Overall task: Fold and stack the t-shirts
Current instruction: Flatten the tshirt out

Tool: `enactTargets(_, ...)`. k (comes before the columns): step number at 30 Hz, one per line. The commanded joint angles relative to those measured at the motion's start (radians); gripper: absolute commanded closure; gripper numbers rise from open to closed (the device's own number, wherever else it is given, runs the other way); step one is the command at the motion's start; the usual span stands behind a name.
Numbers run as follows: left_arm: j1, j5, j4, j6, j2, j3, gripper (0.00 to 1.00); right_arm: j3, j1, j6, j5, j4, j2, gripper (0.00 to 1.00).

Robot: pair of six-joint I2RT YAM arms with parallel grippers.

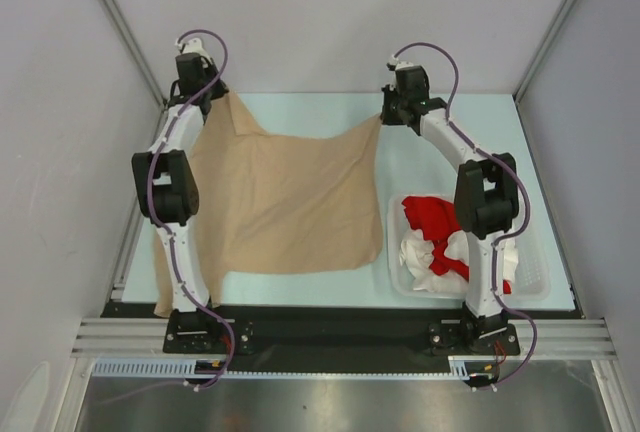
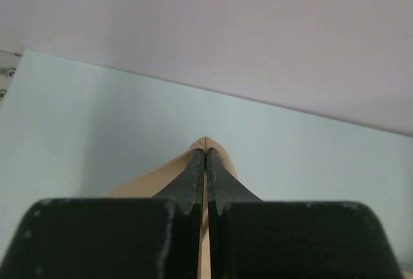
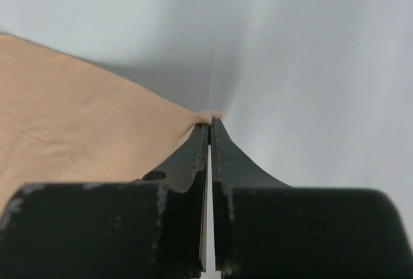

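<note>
A beige-tan t-shirt (image 1: 290, 202) hangs stretched between both grippers over the pale table, its lower edge resting near the front. My left gripper (image 1: 222, 93) is shut on the shirt's far left corner; the wrist view shows tan cloth (image 2: 205, 142) pinched at the fingertips. My right gripper (image 1: 383, 112) is shut on the far right corner, where a bit of cloth (image 3: 208, 116) pokes out past the tips. Red and white t-shirts (image 1: 440, 237) lie crumpled in a white basket (image 1: 535, 272) at the right.
Grey walls with metal frame posts (image 1: 120, 22) close in the table on three sides. The basket stands beside the right arm's base (image 1: 480, 332). Bare pale table (image 1: 480, 127) shows behind and right of the held shirt.
</note>
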Motion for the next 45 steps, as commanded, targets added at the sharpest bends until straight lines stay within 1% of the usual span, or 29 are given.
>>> enactTargets(1,0.016,0.043,0.094,-0.087,0.009,0.072,1.00,0.100,-0.027,0.038,0.007,-0.056,0.051,1.00)
enactTargets(3,0.017,0.020,0.123,-0.111,0.021,0.077,1.00,0.127,-0.036,0.038,0.020,-0.079,0.092,1.00)
enactTargets(6,0.033,0.040,0.142,-0.159,0.038,0.109,1.00,0.218,-0.064,0.044,0.055,-0.142,0.160,1.00)
enactTargets(10,0.042,0.069,0.128,-0.199,0.076,0.211,1.00,0.258,-0.087,0.023,0.047,-0.165,0.194,1.00)
enactTargets(13,0.042,0.071,0.142,-0.228,0.078,0.213,1.00,0.290,-0.090,0.012,0.030,-0.186,0.221,1.00)
enactTargets(17,0.059,0.008,0.078,-0.289,0.064,0.201,1.00,0.330,-0.114,0.039,0.030,-0.223,0.250,1.00)
enactTargets(19,0.072,-0.018,0.085,-0.326,0.052,0.173,1.00,0.382,-0.125,0.045,-0.002,-0.239,0.270,1.00)
enactTargets(24,0.085,-0.003,0.075,-0.349,0.052,0.199,1.00,0.479,-0.142,0.065,-0.052,-0.286,0.344,1.00)
enactTargets(26,0.085,-0.050,0.096,-0.355,0.003,0.120,1.00,0.488,-0.144,0.075,-0.068,-0.294,0.350,1.00)
enactTargets(27,0.083,-0.057,0.145,-0.362,-0.078,0.062,1.00,0.488,-0.145,0.084,-0.069,-0.294,0.349,1.00)
enactTargets(28,0.080,-0.084,0.188,-0.371,-0.120,-0.068,1.00,0.485,-0.144,0.088,-0.071,-0.294,0.347,1.00)
enactTargets(29,0.076,-0.109,0.247,-0.369,-0.157,-0.116,1.00,0.480,-0.144,0.094,-0.072,-0.289,0.344,1.00)
enactTargets(30,0.068,-0.157,0.254,-0.366,-0.213,-0.152,1.00,0.479,-0.147,0.098,-0.074,-0.285,0.344,1.00)
enactTargets(31,0.065,-0.176,0.252,-0.348,-0.229,-0.185,1.00,0.482,-0.151,0.107,-0.078,-0.285,0.346,1.00)
enactTargets(34,0.042,-0.201,0.223,-0.267,-0.235,-0.174,1.00,0.514,-0.162,0.122,-0.083,-0.298,0.356,1.00)
enactTargets(36,0.048,-0.158,0.211,-0.245,-0.212,-0.149,1.00,0.526,-0.165,0.125,-0.088,-0.302,0.358,1.00)
enactTargets(39,0.082,-0.016,0.107,-0.265,-0.059,0.028,1.00,0.516,-0.168,0.130,-0.094,-0.298,0.349,1.00)
enactTargets(40,0.085,0.030,0.046,-0.266,-0.022,0.143,1.00,0.514,-0.168,0.130,-0.100,-0.298,0.347,1.00)
enactTargets(41,0.088,0.035,-0.014,-0.262,0.013,0.173,1.00,0.512,-0.168,0.139,-0.114,-0.302,0.347,1.00)
enactTargets(42,0.086,0.038,-0.019,-0.262,0.006,0.178,1.00,0.511,-0.168,0.144,-0.120,-0.308,0.347,1.00)
enactTargets(45,0.086,0.054,0.027,-0.277,-0.062,0.080,1.00,0.505,-0.168,0.176,-0.128,-0.338,0.333,1.00)
